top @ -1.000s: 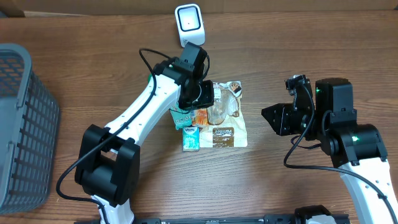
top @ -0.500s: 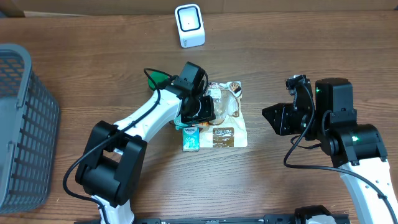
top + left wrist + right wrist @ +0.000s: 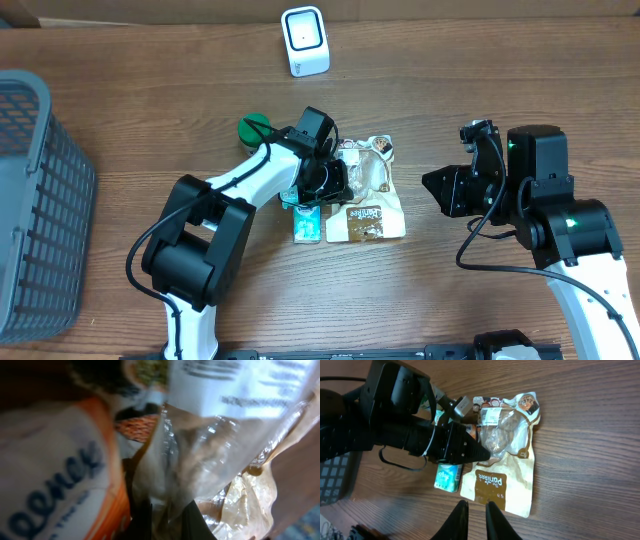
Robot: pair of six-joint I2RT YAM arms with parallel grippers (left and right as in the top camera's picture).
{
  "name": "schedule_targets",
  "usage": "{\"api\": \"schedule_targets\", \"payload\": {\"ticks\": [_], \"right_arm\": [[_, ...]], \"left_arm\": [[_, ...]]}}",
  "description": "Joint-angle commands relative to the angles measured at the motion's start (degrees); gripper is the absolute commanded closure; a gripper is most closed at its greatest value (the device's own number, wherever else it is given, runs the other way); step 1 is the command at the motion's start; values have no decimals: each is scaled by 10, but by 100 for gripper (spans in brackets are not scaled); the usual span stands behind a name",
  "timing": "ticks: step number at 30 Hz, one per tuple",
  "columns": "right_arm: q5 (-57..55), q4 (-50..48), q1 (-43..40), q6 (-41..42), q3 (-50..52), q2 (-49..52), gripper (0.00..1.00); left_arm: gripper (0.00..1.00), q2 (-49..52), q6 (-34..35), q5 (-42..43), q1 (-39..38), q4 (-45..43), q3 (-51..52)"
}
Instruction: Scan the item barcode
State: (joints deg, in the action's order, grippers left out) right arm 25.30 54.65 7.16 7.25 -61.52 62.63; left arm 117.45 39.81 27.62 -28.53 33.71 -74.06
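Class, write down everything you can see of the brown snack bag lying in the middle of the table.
The brown snack bag lies flat on the wooden table. Its lower half looks like tan paper with white script lettering. Above that, a crinkled clear window shows pale, lumpy contents, topped by a white printed label. The shut left gripper meets the window's edge. A small teal pack seems to lie against its side.
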Motion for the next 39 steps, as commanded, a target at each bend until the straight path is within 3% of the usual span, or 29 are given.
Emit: {"api": "schedule_targets", "payload": {"ticks": [1,12,16,20,25,30,36,39], "right_arm": [[3,-4,-2,3,-12,9,88],[15,-44,-2,1,-12,156,88],[83,-70,-5,-34,-12,227,71],[155,-79,-31,-74,-12,301,62],[248,-79,-83,-145,-12,391,58],[260,-79,-92,-195,-12,449,55],[258,-106,-72,-188,-11,497,42],[258,-134,-61,-144,-11,518,38]], "left_arm": [[96,48,71,-99,-7,29,24],[96,48,84,-105,-7,34,24],[96,48,82,-105,-7,35,24],[96,48,80,-107,-7,35,24],[96,48,80,-107,-7,35,24],[96,48,80,-107,-7,35,24],[96,48,80,-106,-7,35,24],[96,48,80,-106,-7,35,24]]}}
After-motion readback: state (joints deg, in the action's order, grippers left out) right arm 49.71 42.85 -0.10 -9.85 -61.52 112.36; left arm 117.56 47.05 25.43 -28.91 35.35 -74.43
